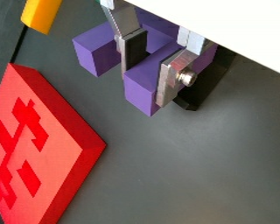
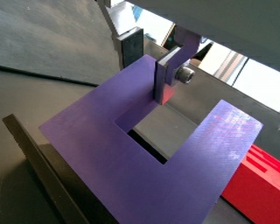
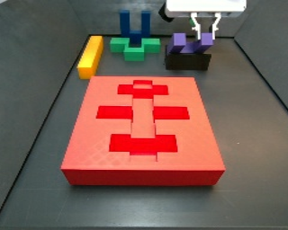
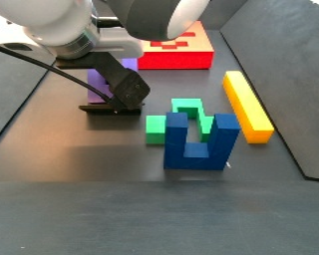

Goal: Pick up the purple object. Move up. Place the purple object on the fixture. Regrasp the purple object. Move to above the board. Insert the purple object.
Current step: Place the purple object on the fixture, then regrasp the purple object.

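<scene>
Dark grey floor | red board centred | hand straddles purple object, fingers clamped, on fixture

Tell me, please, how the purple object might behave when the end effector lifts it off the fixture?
The purple object looks rigid, a blocky U, so it shouldn't flex. Its flat faces suit the end effector plates straddling one prong, though smooth sides might slip. Resting on the fixture, it seems unlikely to roll.
</scene>
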Controlling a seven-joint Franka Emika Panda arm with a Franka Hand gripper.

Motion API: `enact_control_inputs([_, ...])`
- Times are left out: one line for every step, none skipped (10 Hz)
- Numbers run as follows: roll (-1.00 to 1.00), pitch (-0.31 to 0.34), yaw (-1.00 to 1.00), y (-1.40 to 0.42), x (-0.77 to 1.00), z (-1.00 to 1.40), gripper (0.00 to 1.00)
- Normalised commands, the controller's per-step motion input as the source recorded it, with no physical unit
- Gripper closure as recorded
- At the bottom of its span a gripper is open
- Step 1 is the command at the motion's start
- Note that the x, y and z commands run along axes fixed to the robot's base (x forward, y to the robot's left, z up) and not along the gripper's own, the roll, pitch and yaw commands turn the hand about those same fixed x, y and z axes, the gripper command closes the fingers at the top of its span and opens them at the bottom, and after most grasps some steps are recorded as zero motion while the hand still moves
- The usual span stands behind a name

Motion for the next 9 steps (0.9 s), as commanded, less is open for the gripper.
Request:
enact_control_inputs([0.11,0.0,0.0,0.0,0.0,0.0,1.0])
enact_control_inputs([0.0,0.0,0.0,0.0,0.0,0.0,1.0])
enact_control_inputs([0.0,0.0,0.0,0.0,0.0,0.0,0.0])
enact_control_inputs([-0.01,0.0,0.0,0.0,0.0,0.0,0.0])
enact_control_inputs([-0.35,0.0,-0.01,0.14,0.0,0.44,0.0])
enact_control_inputs([-0.05,0.0,0.0,0.11,0.16,0.77,0.0])
enact_control_inputs([0.64,0.103,0.0,-0.01,0.2,0.61,0.0])
enact_control_inputs([0.84,0.1,0.0,-0.03,0.15,0.51,0.0])
enact_control_inputs([1.0,0.083,0.0,-0.11,0.06,0.36,0.0])
